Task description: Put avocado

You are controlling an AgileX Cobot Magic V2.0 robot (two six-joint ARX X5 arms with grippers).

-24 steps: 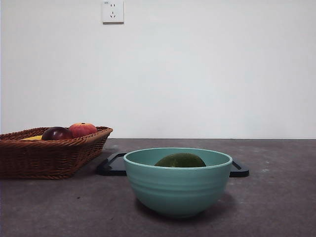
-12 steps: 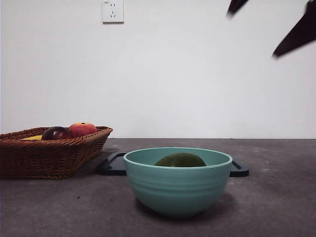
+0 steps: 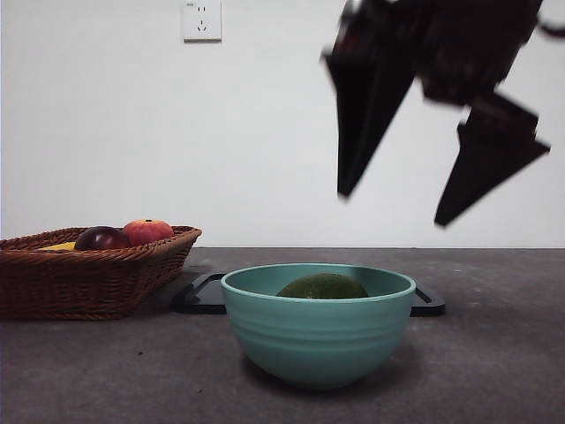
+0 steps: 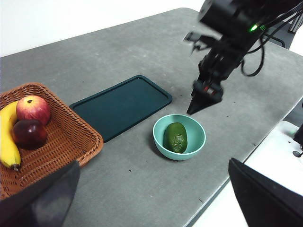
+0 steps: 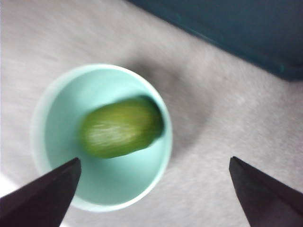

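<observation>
The avocado [image 3: 322, 287] sits lying on its side in the teal bowl [image 3: 318, 340], dead centre low in the front frame, only its top showing over the rim. In the right wrist view it lies at the bowl's middle [image 5: 121, 127], nothing touching it.

The right gripper [image 3: 441, 150] hangs in the upper right of the front frame, above the bowl and a bit to the right, fingers [image 3: 362, 124] spread wide and empty. My guess is they're wide so they can drop around the fat fruit without nudging it.

The left gripper [image 4: 151, 198] waits high up, fingers spread too, holding nothing.

Behind the bowl lies a dark tray [image 4: 120, 104], flat and bare, probably where the avocado is meant to go, though the task doesn't say. The basket [image 3: 88, 278] at the left edge holds an apple [image 3: 147, 231], a maroon fruit [image 3: 101, 238] and a banana [image 4: 7, 135], right beside the tray on the counter [image 3: 494, 353].
</observation>
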